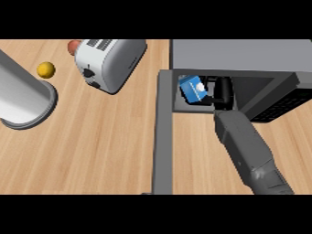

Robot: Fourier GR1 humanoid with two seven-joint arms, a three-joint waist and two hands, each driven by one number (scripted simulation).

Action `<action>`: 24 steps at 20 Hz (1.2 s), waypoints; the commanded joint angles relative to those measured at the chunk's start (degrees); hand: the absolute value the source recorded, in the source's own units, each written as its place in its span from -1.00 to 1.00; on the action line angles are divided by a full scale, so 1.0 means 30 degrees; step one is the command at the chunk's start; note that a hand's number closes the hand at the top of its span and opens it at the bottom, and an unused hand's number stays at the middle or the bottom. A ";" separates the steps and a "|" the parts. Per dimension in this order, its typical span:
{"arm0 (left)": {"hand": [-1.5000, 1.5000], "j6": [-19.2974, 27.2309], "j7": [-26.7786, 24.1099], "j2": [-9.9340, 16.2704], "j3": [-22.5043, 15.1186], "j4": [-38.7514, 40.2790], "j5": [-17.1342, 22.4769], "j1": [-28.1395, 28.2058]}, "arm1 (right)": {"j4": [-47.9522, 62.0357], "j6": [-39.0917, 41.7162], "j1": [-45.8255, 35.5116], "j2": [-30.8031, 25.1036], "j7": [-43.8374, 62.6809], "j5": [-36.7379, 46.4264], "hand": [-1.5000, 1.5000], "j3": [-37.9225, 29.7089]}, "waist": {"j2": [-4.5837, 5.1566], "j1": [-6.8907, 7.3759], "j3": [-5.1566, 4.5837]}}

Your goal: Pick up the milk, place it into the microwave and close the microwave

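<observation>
The milk (192,88), a blue carton, sits inside the open microwave (246,57) at the upper right of the frame, with the right hand (223,93) just beside it in the cavity; whether its fingers grip the carton I cannot tell. Pulling back carelessly could tip the carton or snag the door (163,137), which juts down the frame's centre. The wooden bench (97,146) also carries a toaster (110,61), a lemon (46,69) and a grey cylinder (13,91) at upper left.
</observation>
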 commanded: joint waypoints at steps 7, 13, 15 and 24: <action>-1.00 -0.1156 -0.1075 0.0183 0.0786 0.1202 -0.0125 0.0002 | 0.4699 -0.2803 -0.3126 -0.0455 -0.2811 0.1338 1.00 -0.0803 | 0.0101 0.0285 -0.0004; -1.00 -0.0536 0.0083 0.0353 0.0354 0.0766 0.0295 -0.0860 | 0.6458 -0.7104 -0.4772 -0.0508 -0.2526 0.3632 1.00 0.0637 | 0.0285 0.0738 0.0002; -1.00 -0.0622 0.0290 -0.0123 -0.0297 0.0308 0.0037 -0.0600 | 0.6901 -0.7621 -0.6143 -0.1192 -0.1435 0.3896 1.00 0.0672 | 0.0371 0.1025 0.0010; -1.00 -0.0737 -0.0156 0.0539 0.0007 0.1397 -0.0392 -0.1766 | 0.7610 -0.9405 -0.5611 -0.2053 -0.1574 0.3551 1.00 -0.0293 | 0.0626 0.1180 0.0043</action>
